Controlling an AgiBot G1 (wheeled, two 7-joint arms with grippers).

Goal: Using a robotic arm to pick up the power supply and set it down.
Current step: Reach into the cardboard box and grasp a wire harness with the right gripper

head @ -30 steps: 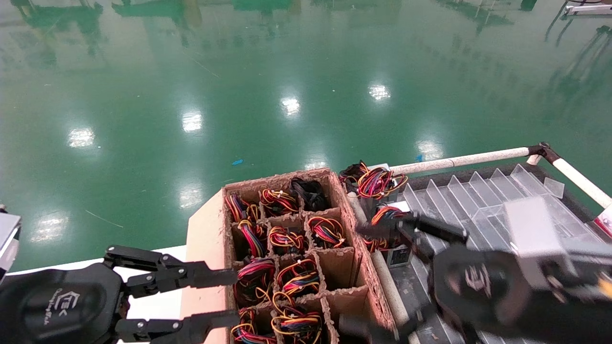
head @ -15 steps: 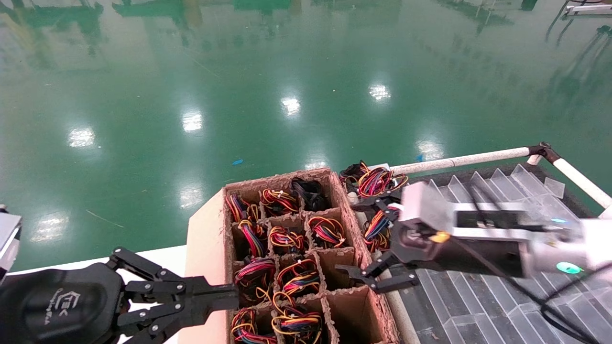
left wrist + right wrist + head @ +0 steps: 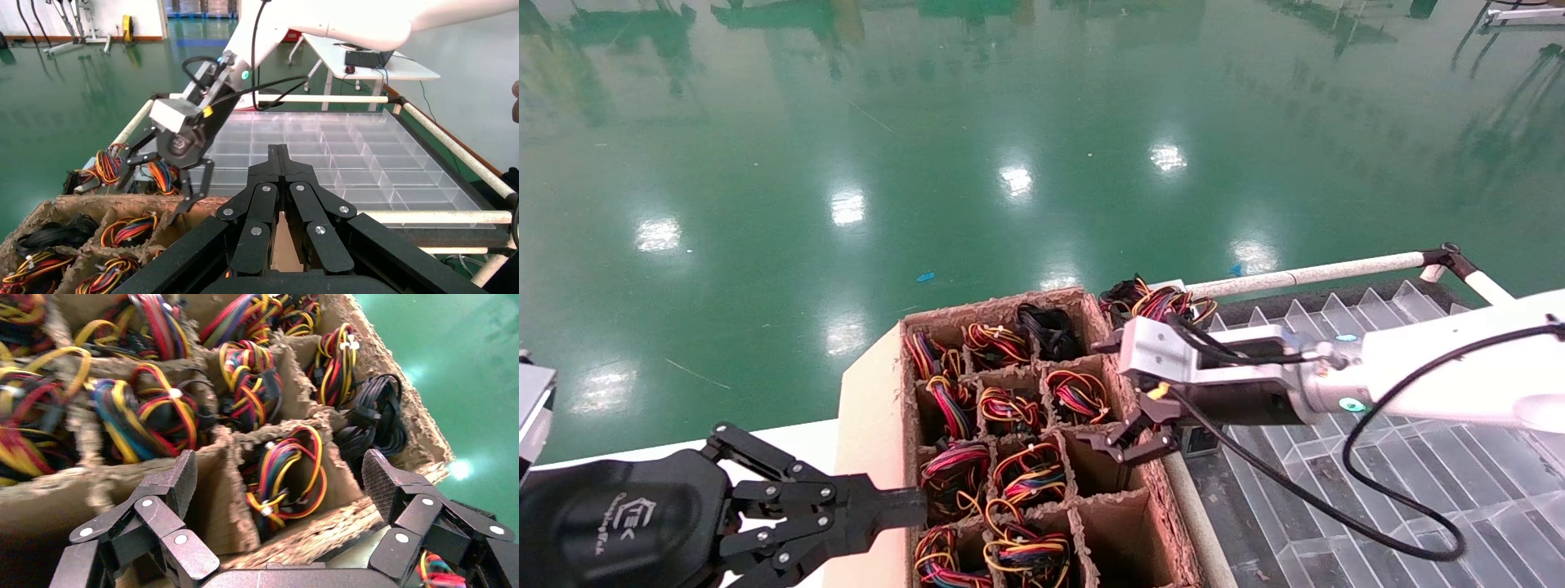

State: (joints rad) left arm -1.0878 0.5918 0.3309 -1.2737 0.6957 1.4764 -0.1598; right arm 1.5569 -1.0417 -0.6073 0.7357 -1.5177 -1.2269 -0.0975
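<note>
The robotic arm [image 3: 1442, 376] is my right arm, reaching in from the right. Its gripper [image 3: 1129, 445] is open and empty above the right-hand edge of the cardboard box [image 3: 993, 304]. In the right wrist view this gripper [image 3: 281, 478] hangs over a cell holding a red, yellow and blue wire bundle [image 3: 294, 471]. The power supply [image 3: 1164, 304], with its red, yellow and black bundle, rests just beyond the box, apart from the gripper; the left wrist view shows it too [image 3: 107, 166]. My left gripper [image 3: 919, 500] is shut and empty at the box's near left side.
The box's cells hold several wire bundles, one all black [image 3: 1048, 327]. A second unit with blue in its bundle [image 3: 160, 174] lies under the right wrist, its grey end [image 3: 1199, 441] showing. A clear divided tray [image 3: 1418, 490] framed by white rails [image 3: 1303, 273] fills the right.
My right gripper has swung left, from the units beside the tray to above the box's right edge. My left gripper went from open to shut about half a second ago.
</note>
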